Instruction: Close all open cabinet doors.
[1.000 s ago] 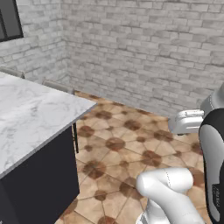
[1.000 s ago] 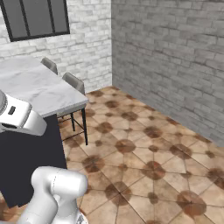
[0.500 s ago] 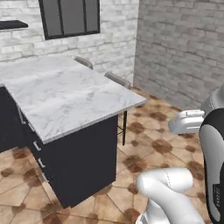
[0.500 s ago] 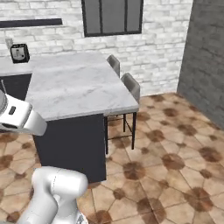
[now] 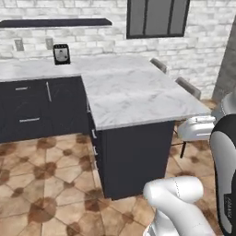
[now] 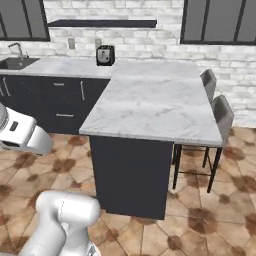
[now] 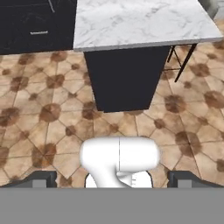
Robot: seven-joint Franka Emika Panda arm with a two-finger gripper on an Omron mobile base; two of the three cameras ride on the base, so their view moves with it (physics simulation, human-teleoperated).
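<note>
claw (image 7: 112, 178): tips spread wide, nothing held, aimed down at the tiled floor | low black drawer fronts (image 5: 27, 108) at 10 o'clock | marble island counter (image 5: 138, 94) at 12 | wall-cabinet doors: we could not place them, so no bearing or axis judged

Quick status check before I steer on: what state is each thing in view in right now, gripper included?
Gripper: open, nothing between the fingertips.
Base cabinet door: shut, flush with its neighbours.
Drawers: shut.
Island counter: bare marble top, nothing on it.
Toaster: upright on the back counter, by the wall.
Stools: upright, pushed in at the island's side.
Sink faucet: no water seen.
</note>
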